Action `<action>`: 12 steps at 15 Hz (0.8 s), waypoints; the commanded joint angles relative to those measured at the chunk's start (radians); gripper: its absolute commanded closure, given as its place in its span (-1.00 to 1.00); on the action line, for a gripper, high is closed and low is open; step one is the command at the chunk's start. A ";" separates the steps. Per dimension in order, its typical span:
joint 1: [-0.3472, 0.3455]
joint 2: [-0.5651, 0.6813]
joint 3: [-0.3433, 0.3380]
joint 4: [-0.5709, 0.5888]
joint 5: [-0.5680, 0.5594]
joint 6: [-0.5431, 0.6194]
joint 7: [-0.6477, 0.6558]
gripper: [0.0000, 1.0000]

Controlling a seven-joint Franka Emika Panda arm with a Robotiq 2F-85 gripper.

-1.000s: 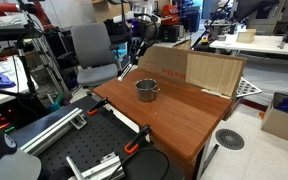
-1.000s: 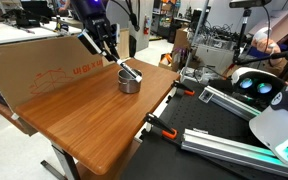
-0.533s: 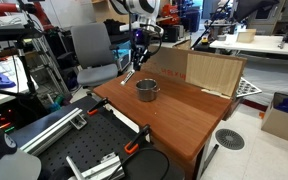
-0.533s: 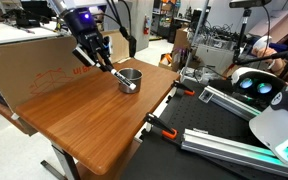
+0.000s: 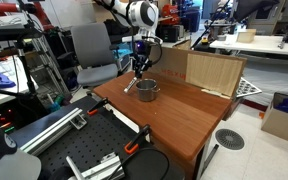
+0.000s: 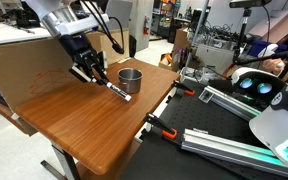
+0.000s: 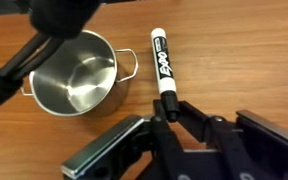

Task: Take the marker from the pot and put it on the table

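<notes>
The marker (image 7: 162,63), white with one black end, sticks out of my gripper (image 7: 170,108), which is shut on its black end. It hangs low and tilted over the reddish-brown table (image 7: 246,40), just beside the pot. I cannot tell whether its tip touches the wood. The shiny silver pot (image 7: 76,75) is empty. In both exterior views my gripper (image 6: 92,72) (image 5: 139,66) holds the marker (image 6: 118,90) (image 5: 131,84) next to the pot (image 6: 130,78) (image 5: 148,90) on the table (image 6: 94,135) (image 5: 184,120).
A pale plywood board (image 5: 212,70) and a cardboard sheet (image 6: 24,65) stand along the table's far edge. Orange clamps (image 6: 160,128) grip the near edge. An office chair (image 5: 92,50) stands behind the table, and silver rails (image 5: 94,160) lie beside it.
My gripper has carried the marker down and a little sideways, close to the tabletop beside the pot. The pot has not moved.
</notes>
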 commanded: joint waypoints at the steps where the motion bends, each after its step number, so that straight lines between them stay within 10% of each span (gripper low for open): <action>1: 0.044 0.085 -0.032 0.103 -0.044 -0.058 0.016 0.88; 6: 0.070 0.147 -0.051 0.163 -0.073 -0.068 0.024 0.88; 7: 0.072 0.157 -0.053 0.179 -0.077 -0.085 0.023 0.03; 12: 0.079 0.179 -0.061 0.222 -0.086 -0.115 0.023 -0.56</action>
